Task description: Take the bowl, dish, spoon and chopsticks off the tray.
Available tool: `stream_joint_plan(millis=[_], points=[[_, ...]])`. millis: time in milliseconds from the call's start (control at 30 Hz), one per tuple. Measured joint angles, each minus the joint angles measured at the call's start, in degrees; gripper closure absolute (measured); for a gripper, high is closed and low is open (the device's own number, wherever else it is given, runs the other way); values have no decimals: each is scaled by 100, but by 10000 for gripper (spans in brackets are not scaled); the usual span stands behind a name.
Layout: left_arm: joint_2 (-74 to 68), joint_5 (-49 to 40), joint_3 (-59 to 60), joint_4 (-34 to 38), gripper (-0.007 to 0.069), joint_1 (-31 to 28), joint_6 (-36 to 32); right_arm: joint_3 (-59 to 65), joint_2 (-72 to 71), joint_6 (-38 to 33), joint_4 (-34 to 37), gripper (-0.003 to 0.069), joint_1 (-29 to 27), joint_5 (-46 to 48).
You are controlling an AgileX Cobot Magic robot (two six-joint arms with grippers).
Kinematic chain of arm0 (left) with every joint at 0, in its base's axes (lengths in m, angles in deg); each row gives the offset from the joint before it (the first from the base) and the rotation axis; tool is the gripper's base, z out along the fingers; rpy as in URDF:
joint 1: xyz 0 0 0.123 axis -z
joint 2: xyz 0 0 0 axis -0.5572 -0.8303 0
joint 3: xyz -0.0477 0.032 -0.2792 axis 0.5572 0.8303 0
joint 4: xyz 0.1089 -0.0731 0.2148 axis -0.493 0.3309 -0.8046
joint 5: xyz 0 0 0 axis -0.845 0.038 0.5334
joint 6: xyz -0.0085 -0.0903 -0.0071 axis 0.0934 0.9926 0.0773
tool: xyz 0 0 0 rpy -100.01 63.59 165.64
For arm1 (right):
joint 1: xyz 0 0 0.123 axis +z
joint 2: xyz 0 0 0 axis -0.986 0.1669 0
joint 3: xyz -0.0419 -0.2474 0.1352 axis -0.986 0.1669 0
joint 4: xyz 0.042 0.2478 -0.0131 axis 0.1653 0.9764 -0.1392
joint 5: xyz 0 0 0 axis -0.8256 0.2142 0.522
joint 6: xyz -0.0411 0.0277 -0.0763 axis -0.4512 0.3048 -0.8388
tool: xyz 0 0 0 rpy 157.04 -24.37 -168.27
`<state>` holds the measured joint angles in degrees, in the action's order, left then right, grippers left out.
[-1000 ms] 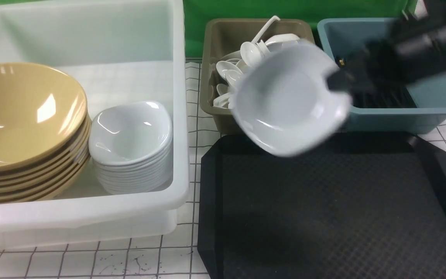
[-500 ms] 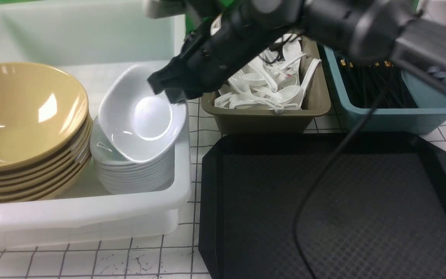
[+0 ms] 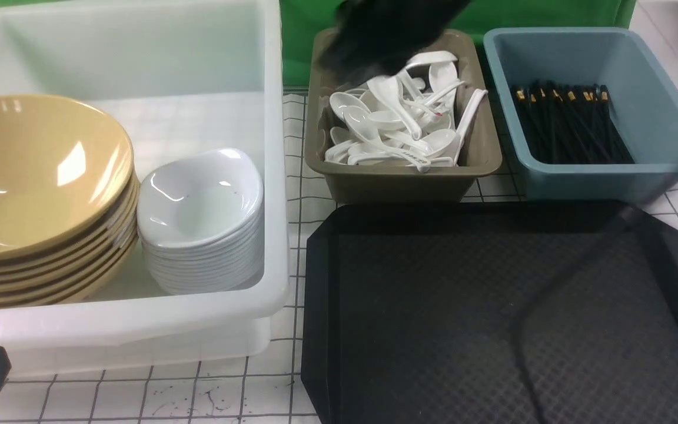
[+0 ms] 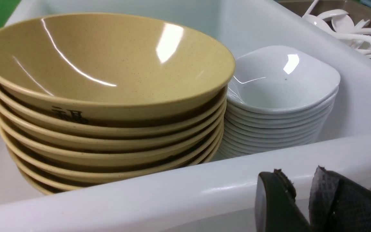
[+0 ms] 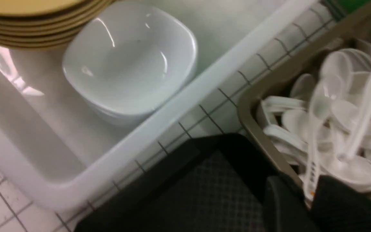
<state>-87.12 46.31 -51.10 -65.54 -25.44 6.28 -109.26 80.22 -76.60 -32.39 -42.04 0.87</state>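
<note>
Now we see the tray (image 3: 492, 318) bare across the lower right of the frame. Bowl (image 3: 39, 171) tops its stack at left, dish (image 3: 200, 200) beside it in the white tub (image 3: 139, 330), spoons (image 3: 398, 123) and chopsticks (image 3: 568, 123) in tubs upper right — nothing left to fetch. Right gripper (image 5: 304, 206) hangs near the spoon tub, left gripper (image 4: 304, 199) by the white tub's front wall; both look empty, jaws a narrow gap — shut or not, can't tell.

A table (image 3: 315, 194) covered in white cloth with a dark grid carries everything. On it sit a big white tub (image 3: 139, 318) at the left, a black tray (image 3: 492, 318) at the front right, and behind the tray an olive-brown tub (image 3: 398, 182) beside a blue tub (image 3: 610, 182).
</note>
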Motion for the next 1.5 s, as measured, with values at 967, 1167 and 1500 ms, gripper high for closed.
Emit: stream_joint_plan(millis=[967,1167,1500], points=[[0,-19,0,56,503,0,0,8112,-4798,204,-549,620,-637,-3146],[0,-19,0,80,503,0,0,9827,-7685,147,-610,618,-1837,-4854],[0,-26,6,116,503,0,0,11821,-10105,1194,-616,617,-3466,-5815]])
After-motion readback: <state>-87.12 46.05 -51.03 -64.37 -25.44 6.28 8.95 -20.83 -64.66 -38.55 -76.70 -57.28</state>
